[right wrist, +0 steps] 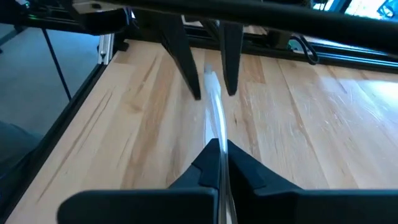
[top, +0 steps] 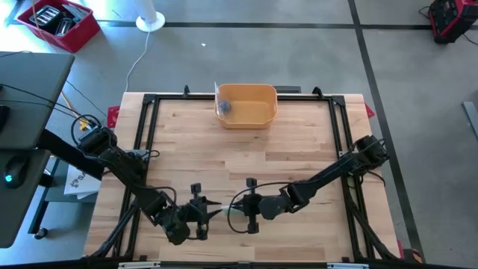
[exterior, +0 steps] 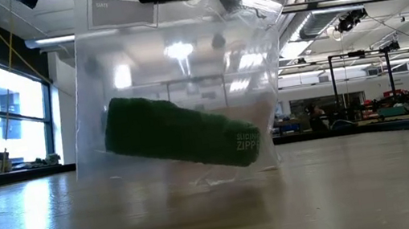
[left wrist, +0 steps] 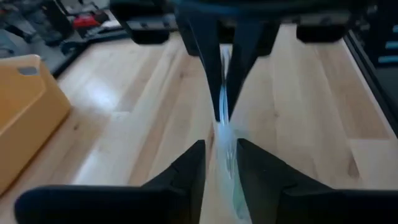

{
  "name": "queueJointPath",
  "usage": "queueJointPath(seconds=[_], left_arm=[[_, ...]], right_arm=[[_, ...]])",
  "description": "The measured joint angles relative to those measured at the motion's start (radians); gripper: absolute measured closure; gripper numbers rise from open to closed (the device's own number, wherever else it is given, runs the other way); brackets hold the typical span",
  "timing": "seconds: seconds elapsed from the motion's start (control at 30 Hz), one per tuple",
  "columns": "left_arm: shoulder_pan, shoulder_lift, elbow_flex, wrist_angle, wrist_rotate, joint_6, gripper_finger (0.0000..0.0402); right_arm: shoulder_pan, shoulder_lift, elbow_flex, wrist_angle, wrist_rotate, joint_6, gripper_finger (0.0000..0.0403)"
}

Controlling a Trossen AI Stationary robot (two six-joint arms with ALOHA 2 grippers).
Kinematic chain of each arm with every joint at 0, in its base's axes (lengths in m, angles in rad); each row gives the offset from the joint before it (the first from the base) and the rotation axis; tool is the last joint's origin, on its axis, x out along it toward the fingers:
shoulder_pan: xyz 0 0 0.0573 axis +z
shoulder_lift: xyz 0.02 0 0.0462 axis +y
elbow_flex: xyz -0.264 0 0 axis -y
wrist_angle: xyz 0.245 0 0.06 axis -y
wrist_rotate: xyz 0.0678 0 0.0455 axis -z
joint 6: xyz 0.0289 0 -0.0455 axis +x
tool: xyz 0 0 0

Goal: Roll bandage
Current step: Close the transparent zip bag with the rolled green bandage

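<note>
A clear zip bag (exterior: 177, 94) stands near the table's front edge with a green label printed on it. My right gripper (right wrist: 219, 155) is shut on the bag's top edge and comes from the table's right (top: 237, 208). My left gripper (left wrist: 221, 158) faces it from the left (top: 213, 211). It is open, with one finger on either side of the same edge and a gap showing to each. In the low view both grippers are only dark shapes above the bag. My right gripper pinches the bag's thin top edge (right wrist: 214, 134) between its two fingers. The fingers come from the table's right, slanting slightly down, and lie along the edge. The bag hangs below them, with its bottom (exterior: 222, 178) down at the tabletop.
A yellow bin (top: 246, 104) holding a small grey thing stands at the table's far middle. A black frame (top: 149, 101) runs around the wooden top. Bare wood lies between the bin and the grippers.
</note>
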Motion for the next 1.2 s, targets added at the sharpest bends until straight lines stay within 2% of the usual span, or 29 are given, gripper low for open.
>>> queueJointPath(seconds=[0.23,0.37,0.53,0.73,0.9,1.03,1.2], left_arm=[[0.004,0.000,0.000,0.039,-0.011,0.034,0.0380],[0.015,0.000,0.000,0.046,0.009,0.047,0.0393],[0.027,0.003,0.000,0.076,0.013,0.055,0.0365],[0.061,0.032,0.000,0.138,0.099,0.072,0.0286],[0.068,0.021,0.000,0.095,0.168,0.070,0.0234],[0.027,-0.011,0.000,0.066,0.131,0.060,0.0227],[-0.011,-0.013,0.000,0.061,0.011,0.078,0.0248]], right_arm=[[0.000,0.000,0.000,-0.001,0.002,-0.001,0.0402],[0.001,0.000,0.000,-0.002,0.001,-0.002,0.0403],[0.001,0.000,0.000,0.008,0.001,-0.001,0.0403],[0.000,0.000,0.000,0.012,0.001,0.000,0.0403],[0.004,0.000,0.000,0.008,0.001,0.007,0.0403],[0.006,0.000,0.000,0.007,0.000,0.001,0.0403],[0.006,0.000,0.000,0.008,0.000,0.001,0.0403]])
